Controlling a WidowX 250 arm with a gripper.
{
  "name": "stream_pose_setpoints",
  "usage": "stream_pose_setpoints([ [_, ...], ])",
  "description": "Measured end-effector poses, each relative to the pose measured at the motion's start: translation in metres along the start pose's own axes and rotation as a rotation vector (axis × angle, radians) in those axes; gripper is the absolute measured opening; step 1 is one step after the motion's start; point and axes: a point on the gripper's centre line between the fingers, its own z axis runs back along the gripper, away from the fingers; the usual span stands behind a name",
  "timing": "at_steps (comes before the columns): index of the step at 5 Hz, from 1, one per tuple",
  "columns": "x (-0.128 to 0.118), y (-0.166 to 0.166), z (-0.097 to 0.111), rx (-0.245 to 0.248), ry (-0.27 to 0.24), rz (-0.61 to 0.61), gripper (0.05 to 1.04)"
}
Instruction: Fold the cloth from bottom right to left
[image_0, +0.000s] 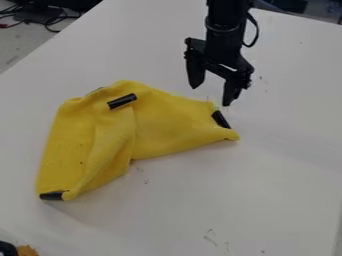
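The gripper (210, 96) is released, its fingers apart with nothing between. Near below it is a black strip (220, 119) on the yellow cloth (167, 130), which spreads toward its lower left; I think this corner needs a shallow pinch, then a low, slow carry leftward.

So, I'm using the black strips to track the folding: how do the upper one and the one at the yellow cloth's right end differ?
The upper strip climbs gently to the right, while the right-end strip drops steeply to the right. The upper strip lies inside the outline of the yellow cloth; the right-end strip sits along its edge. Both are short and black.
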Motion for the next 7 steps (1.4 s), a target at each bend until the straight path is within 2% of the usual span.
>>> stream_pose_setpoints([
  [2, 0.002, -0.021, -0.032, -0.056, -0.006, 0.094, 1.001],
  [3, -0.003, -0.015, -0.045, -0.057, 0.012, 0.154, 1.001],
  [4, -0.003, -0.006, -0.051, -0.032, 0.006, 0.216, 1.001],
  [5, 0.003, -0.001, -0.055, -0.034, 0.000, 0.217, 0.955],
  [6, 0.002, 0.005, -0.055, -0.038, 0.005, 0.226, 0.678],
  [7, -0.001, 0.008, -0.054, -0.015, 0.033, 0.219, 0.381],
])
